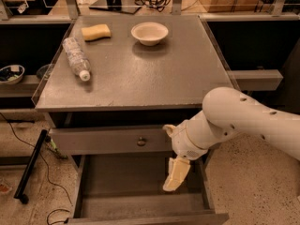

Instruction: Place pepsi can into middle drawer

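The gripper hangs at lower centre-right of the frame, pointing down into the open middle drawer. It is released, not grasping. The pepsi can cannot be located. A plastic bottle, sponge and bowl rest on the tabletop above.

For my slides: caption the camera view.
Gripper hangs over the open middle drawer; bottle, sponge, bowl on the table above.
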